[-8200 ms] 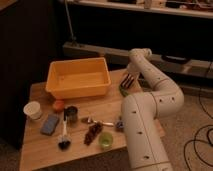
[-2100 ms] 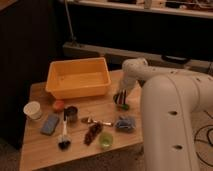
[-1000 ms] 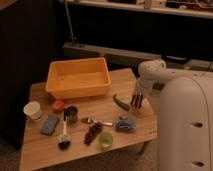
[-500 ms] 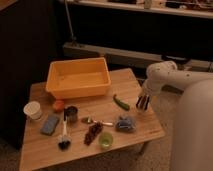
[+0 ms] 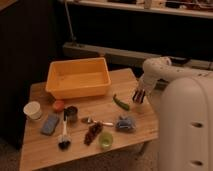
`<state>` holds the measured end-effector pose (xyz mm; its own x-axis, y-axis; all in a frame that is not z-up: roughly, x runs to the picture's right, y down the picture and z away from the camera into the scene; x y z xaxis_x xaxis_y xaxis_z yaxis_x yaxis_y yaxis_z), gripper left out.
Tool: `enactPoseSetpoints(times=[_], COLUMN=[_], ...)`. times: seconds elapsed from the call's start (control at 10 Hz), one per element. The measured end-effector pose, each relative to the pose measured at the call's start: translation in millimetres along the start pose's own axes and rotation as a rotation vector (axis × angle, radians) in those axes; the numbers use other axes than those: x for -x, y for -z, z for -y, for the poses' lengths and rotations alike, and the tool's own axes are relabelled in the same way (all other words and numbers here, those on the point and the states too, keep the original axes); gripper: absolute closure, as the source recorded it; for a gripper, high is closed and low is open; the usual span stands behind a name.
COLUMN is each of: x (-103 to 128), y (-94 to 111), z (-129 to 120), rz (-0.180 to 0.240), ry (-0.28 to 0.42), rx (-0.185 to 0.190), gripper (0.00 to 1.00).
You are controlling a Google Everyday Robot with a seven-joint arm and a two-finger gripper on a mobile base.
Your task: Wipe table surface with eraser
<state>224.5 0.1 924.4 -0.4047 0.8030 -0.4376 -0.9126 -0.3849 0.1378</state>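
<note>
The light-brown wooden table surface [image 5: 42, 152] fills the lower left of the camera view. A flat grey-blue rectangular block [image 5: 50, 124], which looks like the eraser, lies near the table's left end. My gripper [image 5: 139, 96] hangs over the table's right edge, just right of a green pepper [image 5: 120, 103] and far from the block. It holds nothing that I can see. My white arm and body fill the right side.
An orange bin [image 5: 75, 92] stands at the back of the table. A white cup [image 5: 33, 110], a small orange object [image 5: 58, 105], a dark can [image 5: 71, 113], a brush [image 5: 63, 137], a spoon [image 5: 95, 121], a blue bag [image 5: 125, 124] and a green cup [image 5: 105, 141] lie around.
My arm has swung right, from over the table's middle near the pepper to its right edge. The pepper has shifted toward the table's front; the other items on the table have not moved.
</note>
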Motion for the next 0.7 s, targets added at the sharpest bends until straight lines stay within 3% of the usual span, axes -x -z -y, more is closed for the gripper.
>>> enactPoseSetpoints(times=[0.4, 0.7], x=[65.5, 79.9], y=[-74.6, -83.1], z=[-32.3, -42.8], rz=[0.001, 0.012], ry=[-0.007, -0.011], rx=[0.009, 0.016], gripper=[1.00, 1.00])
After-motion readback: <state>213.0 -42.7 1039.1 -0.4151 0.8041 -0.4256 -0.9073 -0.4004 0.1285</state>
